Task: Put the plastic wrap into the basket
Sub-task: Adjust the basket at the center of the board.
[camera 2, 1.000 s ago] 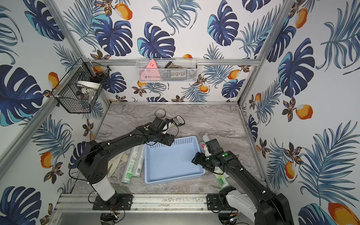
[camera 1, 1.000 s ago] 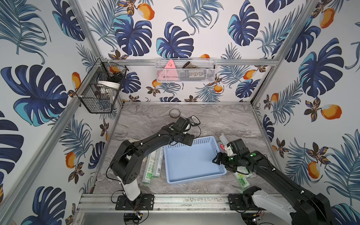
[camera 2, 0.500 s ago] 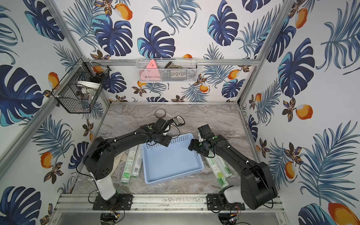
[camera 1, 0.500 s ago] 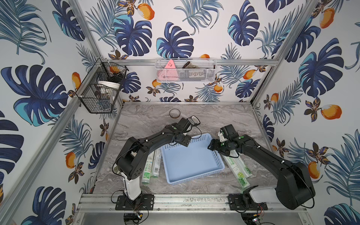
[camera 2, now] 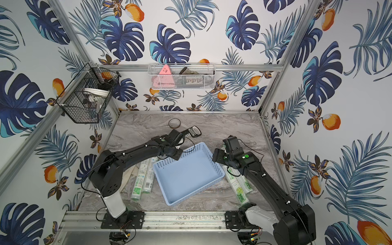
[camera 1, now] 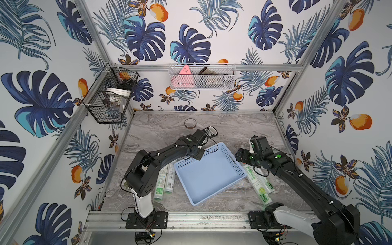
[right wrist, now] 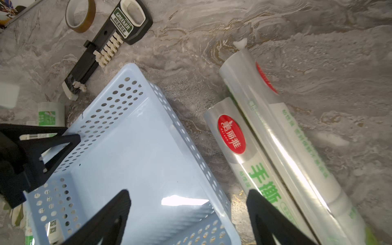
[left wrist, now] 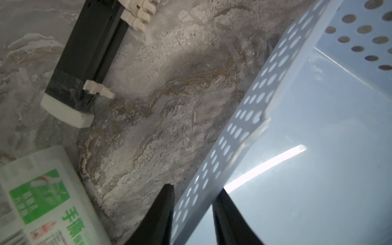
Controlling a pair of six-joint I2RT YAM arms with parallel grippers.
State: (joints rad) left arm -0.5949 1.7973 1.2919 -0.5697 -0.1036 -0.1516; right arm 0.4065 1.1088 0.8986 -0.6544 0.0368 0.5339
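Basket [camera 1: 209,176]: sits skewed to the table [camera 1: 233,127] edges in both top views, light blue, perforated walls, floor bare.

Left fingers [left wrist: 163,203]: straddle the basket's wall near its far corner, one inside and one outside, partly open; seen in the left wrist view.

Right fingers [right wrist: 114,212]: spread wide and released, grasping nothing; hang above the basket's right short wall, one over the basket floor, the other over the nearest roll.

Plastic wrap, left pair [camera 1: 167,182]: lies side by side on the table just beside the basket, partly under the left arm.

Plastic wrap, right pair [camera 1: 257,184]: lies side by side on the table just beside the basket's right short wall, partly under the right arm; shows red logo and green print in the right wrist view [right wrist: 254,148]. All four rolls outside the basket.

Also on the table beyond the basket: tape ring [camera 1: 189,123], and black tool with white clips [right wrist: 110,46] near it.
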